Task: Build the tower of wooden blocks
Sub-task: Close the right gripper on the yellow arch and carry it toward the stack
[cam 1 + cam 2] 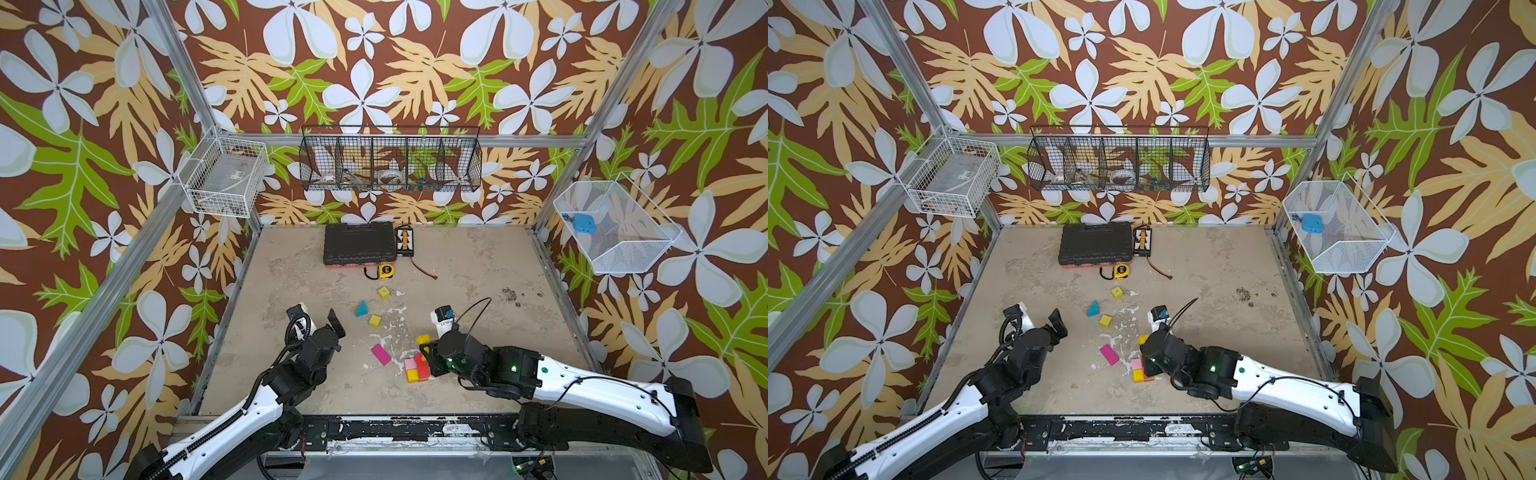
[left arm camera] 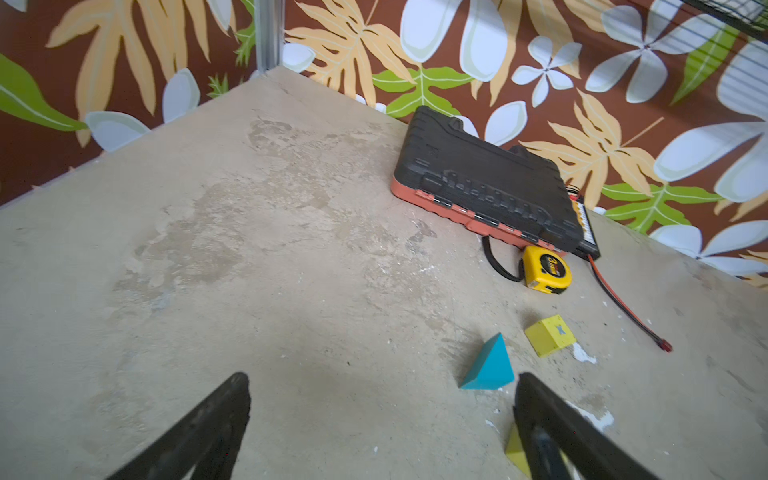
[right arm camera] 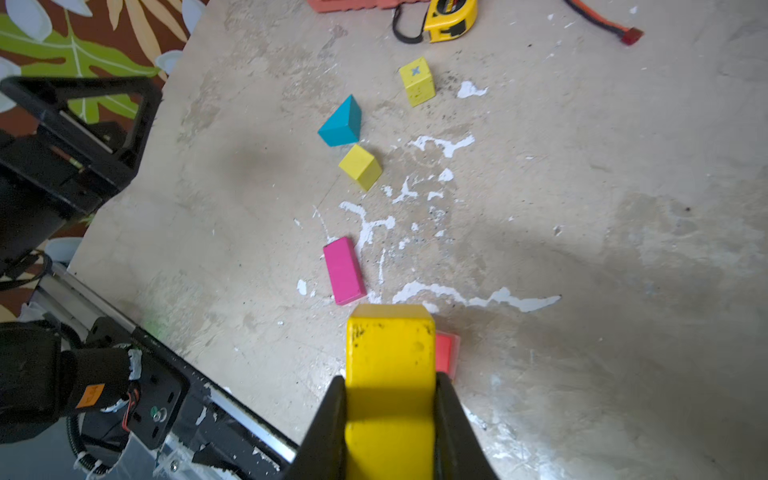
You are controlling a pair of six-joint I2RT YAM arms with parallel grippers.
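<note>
A low stack of wood blocks, the tower (image 1: 417, 369) (image 1: 1137, 370), shows pink, red and yellow pieces at the front middle of the table. My right gripper (image 1: 424, 349) (image 3: 390, 380) is shut on a long yellow block (image 3: 390, 353) (image 1: 423, 339), held just above the stack. A red piece (image 3: 444, 353) peeks out beneath that block. Loose on the table lie a magenta brick (image 1: 381, 354) (image 3: 344, 270), a teal wedge (image 1: 361, 309) (image 2: 488, 365), a plain yellow cube (image 1: 375, 321) (image 3: 360, 166) and a yellow cube marked with an x (image 1: 384, 292) (image 2: 550, 334). My left gripper (image 1: 336, 323) (image 2: 383, 380) hangs open and empty, left of the wedge.
A black tool case (image 1: 359, 243), a yellow tape measure (image 1: 386, 271) and a small board with a red-black wire (image 1: 405, 241) lie at the back of the table. Wire baskets hang on the left (image 1: 226, 176), back (image 1: 390, 160) and right (image 1: 615, 226) walls.
</note>
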